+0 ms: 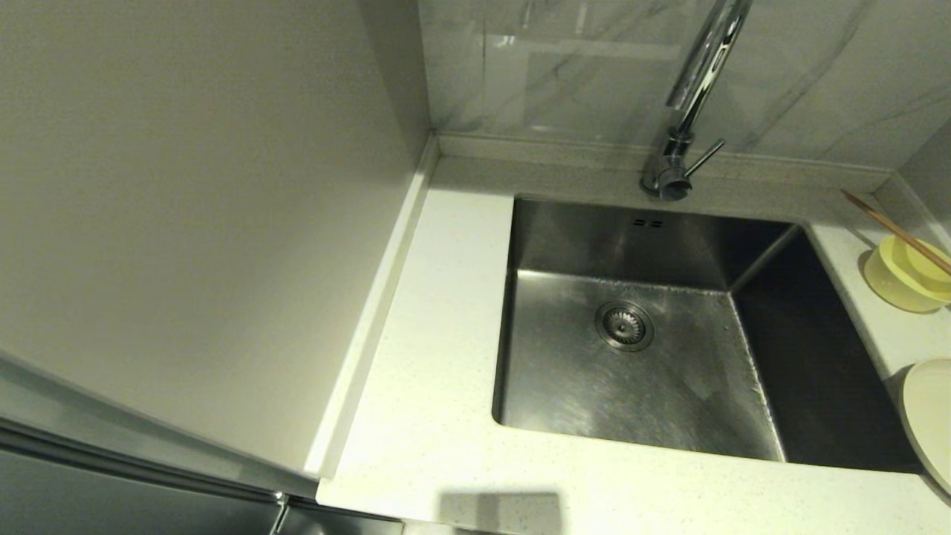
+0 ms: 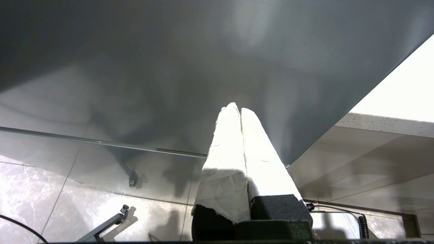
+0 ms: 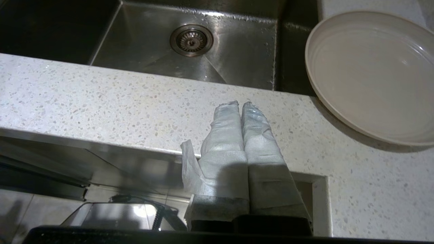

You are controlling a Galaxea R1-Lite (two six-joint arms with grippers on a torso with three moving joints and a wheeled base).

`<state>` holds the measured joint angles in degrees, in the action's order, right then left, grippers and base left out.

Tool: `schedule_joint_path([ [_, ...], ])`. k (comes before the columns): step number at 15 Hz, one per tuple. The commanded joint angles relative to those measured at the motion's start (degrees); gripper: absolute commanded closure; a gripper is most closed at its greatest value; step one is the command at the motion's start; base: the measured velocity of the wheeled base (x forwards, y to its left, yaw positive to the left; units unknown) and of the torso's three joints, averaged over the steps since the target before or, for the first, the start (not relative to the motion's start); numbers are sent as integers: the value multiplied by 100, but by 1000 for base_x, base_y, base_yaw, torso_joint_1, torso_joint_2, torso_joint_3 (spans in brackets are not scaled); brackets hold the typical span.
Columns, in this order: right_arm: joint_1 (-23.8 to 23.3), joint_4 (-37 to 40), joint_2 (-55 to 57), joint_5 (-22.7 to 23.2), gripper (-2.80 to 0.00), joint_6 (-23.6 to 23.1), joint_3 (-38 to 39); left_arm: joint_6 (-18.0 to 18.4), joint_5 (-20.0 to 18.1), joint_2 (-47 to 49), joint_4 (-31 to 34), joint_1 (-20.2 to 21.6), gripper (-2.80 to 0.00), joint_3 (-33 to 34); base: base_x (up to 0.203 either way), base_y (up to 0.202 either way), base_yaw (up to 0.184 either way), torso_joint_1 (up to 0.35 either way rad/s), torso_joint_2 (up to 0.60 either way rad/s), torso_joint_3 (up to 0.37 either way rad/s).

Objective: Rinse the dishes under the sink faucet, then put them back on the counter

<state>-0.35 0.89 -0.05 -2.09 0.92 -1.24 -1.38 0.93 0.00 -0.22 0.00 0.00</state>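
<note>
On the counter (image 1: 438, 312) right of the sink (image 1: 631, 245), a pale yellow-green bowl (image 1: 903, 279) carries the brown chopsticks (image 1: 884, 223) across its rim. The cream-white plate (image 1: 932, 416) lies nearer, cut by the head view's right edge; in the right wrist view the plate (image 3: 373, 74) shows beside the sink (image 3: 217, 61). The chrome faucet (image 1: 687, 111) stands behind the basin. My right gripper (image 3: 239, 104) is shut and empty, low before the counter's front edge (image 3: 101, 101). My left gripper (image 2: 236, 109) is shut and empty, down beside a grey cabinet panel (image 2: 169, 67). Neither arm shows in the head view.
A tall plain panel (image 1: 193, 223) walls the counter's left side. Grey-veined marble (image 1: 594, 67) backs the sink. The round drain strainer (image 1: 624, 325) sits in the wet basin floor. Tiled floor (image 2: 40, 189) lies below the left gripper.
</note>
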Motion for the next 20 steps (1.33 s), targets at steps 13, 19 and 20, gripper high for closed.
schedule_joint_path([
  [13,18,-98,14,51,0,242,124,-3,3,-9,-4,0,0,0,0,0,0,0,0,0],
  [19,9,-98,14,60,0,242,124,-3,3,-9,-4,0,0,0,0,0,0,0,0,0],
  [20,9,-98,14,55,0,242,124,-3,3,-9,-4,0,0,0,0,0,0,0,0,0],
])
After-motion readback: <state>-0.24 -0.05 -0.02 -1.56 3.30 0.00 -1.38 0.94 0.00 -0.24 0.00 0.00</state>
